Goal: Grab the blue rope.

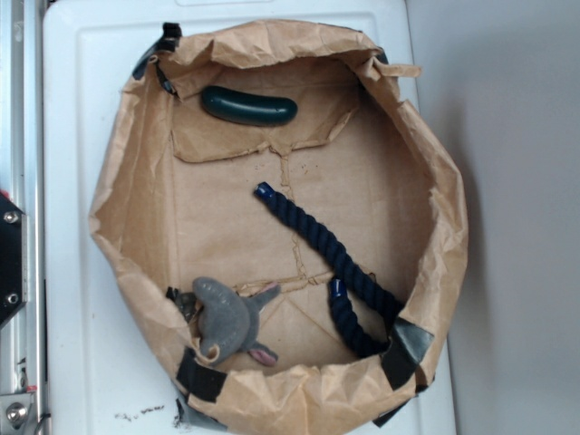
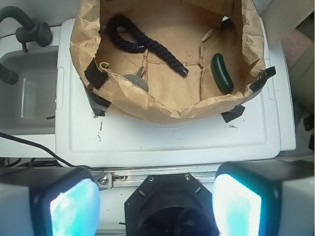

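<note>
The blue rope is seen lying curved at lower right of the paper-lined basket, unheld; the gripper is spread wide, empty, for approach.

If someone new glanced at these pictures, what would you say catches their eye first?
Probably the crumpled brown paper tub on the white surface, with the blue rope bent into a hook across its floor toward the right wall. Next, the dark green cucumber-shaped object near the far edge and a grey plush toy at the near edge. In the wrist view, the gripper is outside the tub, jaws wide apart.
</note>
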Robot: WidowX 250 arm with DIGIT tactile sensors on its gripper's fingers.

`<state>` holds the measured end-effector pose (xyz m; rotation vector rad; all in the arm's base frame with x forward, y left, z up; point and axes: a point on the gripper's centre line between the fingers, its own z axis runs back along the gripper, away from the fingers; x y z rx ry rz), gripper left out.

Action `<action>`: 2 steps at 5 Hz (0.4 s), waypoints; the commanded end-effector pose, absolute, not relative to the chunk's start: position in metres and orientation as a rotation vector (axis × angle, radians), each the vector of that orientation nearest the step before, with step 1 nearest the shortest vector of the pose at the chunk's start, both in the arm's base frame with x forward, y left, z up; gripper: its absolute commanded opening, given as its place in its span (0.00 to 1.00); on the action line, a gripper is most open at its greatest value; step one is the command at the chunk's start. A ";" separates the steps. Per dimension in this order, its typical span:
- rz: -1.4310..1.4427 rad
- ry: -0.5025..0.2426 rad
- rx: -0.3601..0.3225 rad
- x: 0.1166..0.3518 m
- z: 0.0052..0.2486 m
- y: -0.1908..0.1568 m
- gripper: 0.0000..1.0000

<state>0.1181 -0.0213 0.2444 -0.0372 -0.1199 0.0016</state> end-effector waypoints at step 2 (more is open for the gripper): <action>0.026 -0.151 -0.044 0.124 0.240 -0.028 1.00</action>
